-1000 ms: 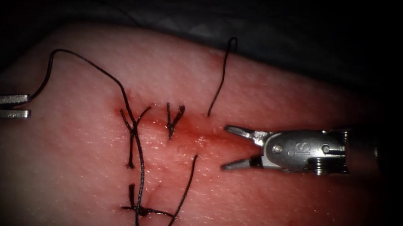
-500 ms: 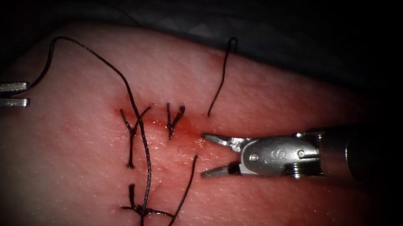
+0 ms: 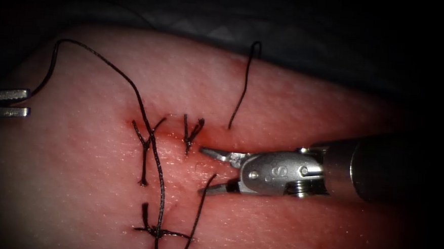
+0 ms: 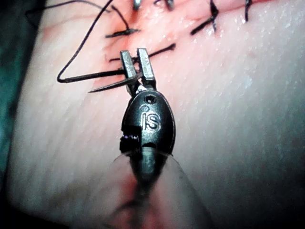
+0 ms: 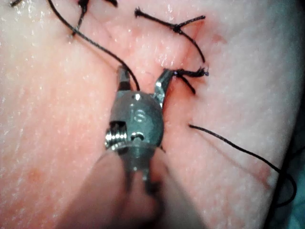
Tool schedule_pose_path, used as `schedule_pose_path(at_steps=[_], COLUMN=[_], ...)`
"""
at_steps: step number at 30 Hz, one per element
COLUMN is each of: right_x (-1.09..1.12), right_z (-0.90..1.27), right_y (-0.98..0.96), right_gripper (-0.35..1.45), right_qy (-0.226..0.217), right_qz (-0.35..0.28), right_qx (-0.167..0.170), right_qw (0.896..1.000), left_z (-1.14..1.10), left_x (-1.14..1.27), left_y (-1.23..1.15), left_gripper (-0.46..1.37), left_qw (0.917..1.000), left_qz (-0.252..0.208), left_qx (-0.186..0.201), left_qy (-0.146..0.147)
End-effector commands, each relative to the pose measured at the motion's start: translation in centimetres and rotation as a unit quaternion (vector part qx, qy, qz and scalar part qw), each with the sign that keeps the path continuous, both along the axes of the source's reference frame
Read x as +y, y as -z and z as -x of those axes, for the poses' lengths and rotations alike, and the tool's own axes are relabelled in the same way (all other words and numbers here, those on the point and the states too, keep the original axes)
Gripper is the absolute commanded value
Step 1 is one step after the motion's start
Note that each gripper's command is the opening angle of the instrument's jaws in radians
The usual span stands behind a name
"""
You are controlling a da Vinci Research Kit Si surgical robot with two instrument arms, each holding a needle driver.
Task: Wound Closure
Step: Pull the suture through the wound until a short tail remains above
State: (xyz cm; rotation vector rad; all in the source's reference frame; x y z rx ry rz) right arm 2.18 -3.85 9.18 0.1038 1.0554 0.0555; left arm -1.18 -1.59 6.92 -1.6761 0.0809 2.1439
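Note:
My left tool [image 3: 10,103] sits at the far left of the tissue [image 3: 309,109], well left of the stitches. In the left wrist view its jaws [image 4: 137,67] are shut on the dark curved needle [image 4: 109,85], which lies outside the tissue. The long thread [image 3: 108,65] arcs from there over to the stitched cut [image 3: 173,134]. My right tool [image 3: 202,171] comes in from the right and hovers over the cut with its jaws open. A loose thread end [image 3: 206,189] crosses between its fingertips, also seen at the right tool [image 5: 143,81]. It holds nothing.
Three tied stitches with short cut ends cross the cut [image 3: 147,146], [image 3: 191,130], [image 3: 155,231]. A separate thread strand [image 3: 244,85] lies on the tissue toward the back. Red fluid stains the tissue around the cut. Dark cloth lies beyond the far edge.
The right tool has slid left along the cut with its jaws staying open, reaching the loose thread end. The left tool rose slightly, taking the long thread with it.

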Motion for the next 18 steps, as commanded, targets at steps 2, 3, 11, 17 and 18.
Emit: schedule_pose_path(at_steps=[2,3,11,17,18], right_x=[0.00,0.01,-0.01,0.02,0.02], right_z=[0.04,0.07,0.12,0.13,0.13], right_y=[0.02,0.02,0.09,0.13,0.13], right_gripper=[0.08,-0.32,-0.35,-0.35,-0.35], right_qy=[0.004,0.005,0.006,0.010,0.010], right_qz=[-0.002,-0.003,0.000,0.002,0.002], right_qx=[-0.002,-0.002,-0.014,-0.018,-0.018], right_qw=[1.000,1.000,1.000,1.000,1.000], left_z=[0.00,0.00,0.01,0.00,0.00], left_x=[0.00,0.00,-0.02,-0.02,-0.02], left_y=[0.00,0.00,0.00,0.00,0.00], left_gripper=[-0.35,-0.35,-0.35,-0.35,-0.35], left_qw=[1.0000,1.0000,1.0000,1.0000,1.0000], left_qz=[0.000,0.000,0.000,0.000,0.000], left_qx=[-0.001,-0.001,-0.001,0.000,0.000], left_qy=[-0.002,-0.002,-0.002,-0.001,-0.001])
